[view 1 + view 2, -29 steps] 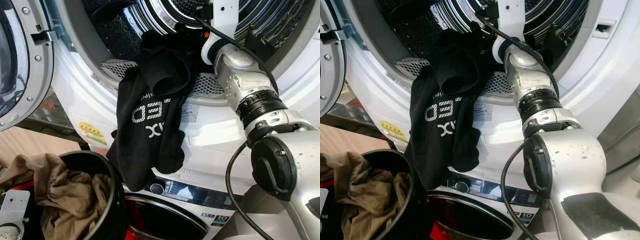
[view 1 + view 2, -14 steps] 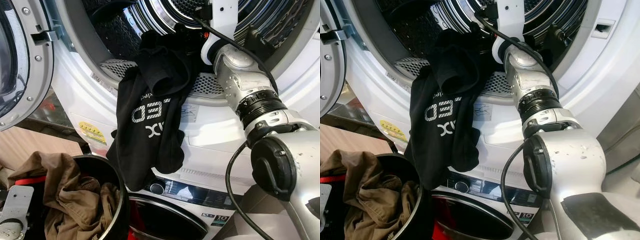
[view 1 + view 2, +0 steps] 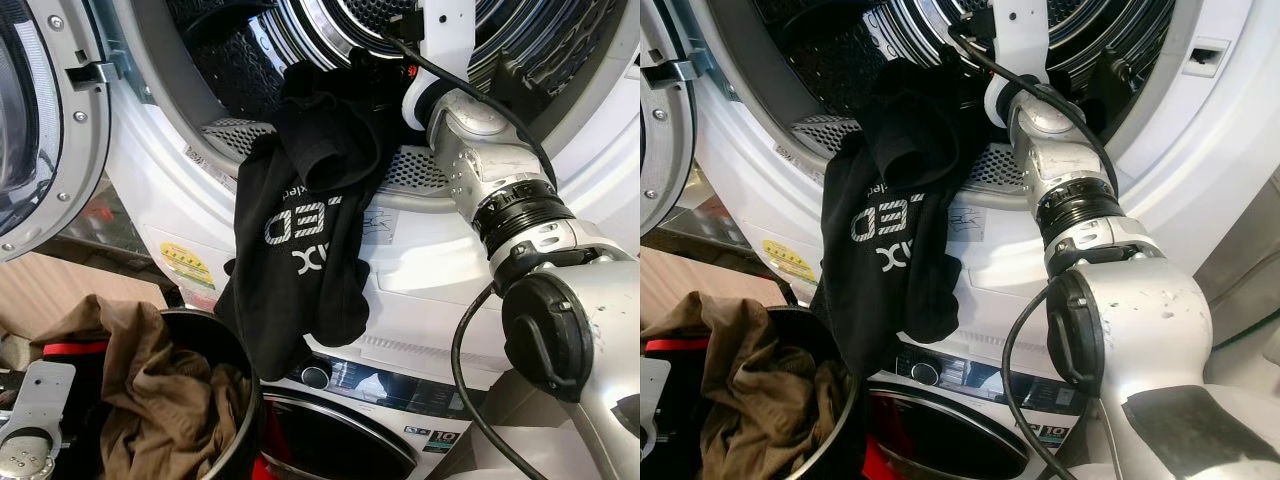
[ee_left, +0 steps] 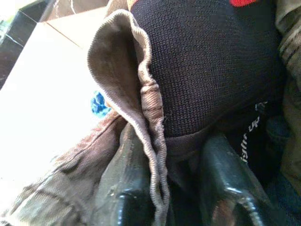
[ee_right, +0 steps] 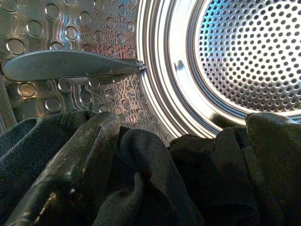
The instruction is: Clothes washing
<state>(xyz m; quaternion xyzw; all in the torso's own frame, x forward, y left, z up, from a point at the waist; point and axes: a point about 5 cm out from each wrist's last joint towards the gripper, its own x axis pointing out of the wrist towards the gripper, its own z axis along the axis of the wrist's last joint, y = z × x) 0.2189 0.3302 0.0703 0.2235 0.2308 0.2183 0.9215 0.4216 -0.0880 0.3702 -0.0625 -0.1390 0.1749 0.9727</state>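
We see our right gripper (image 5: 174,155) reaching deep into the perforated steel drum (image 5: 244,56) of the white front-loading washing machine (image 3: 440,270). Its jaws stand apart with black cloth bunched between them and lapping over both fingers (image 5: 75,155); we cannot tell whether they press on it. That cloth belongs to the black garment with white lettering (image 3: 300,240), which trails back from the jaws over the drum's lip and hangs down the machine's front, its lower end just above the round black laundry basket (image 3: 235,400). The silver right arm (image 3: 500,190) runs from the drum mouth down to the shoulder, with a black cable looping beside it.

Our left gripper (image 4: 169,188) sits up at the basket's left rim. A folded edge of the crumpled brown garment (image 3: 160,390) lies between its jaws, and they close on it. Just beyond the jaws a dark knitted piece with a red patch (image 4: 207,66) presses against the brown fabric. The brown garment spills over the basket's rim on the side away from the machine. The open round washer door (image 3: 40,130) stands off to the left of the drum.
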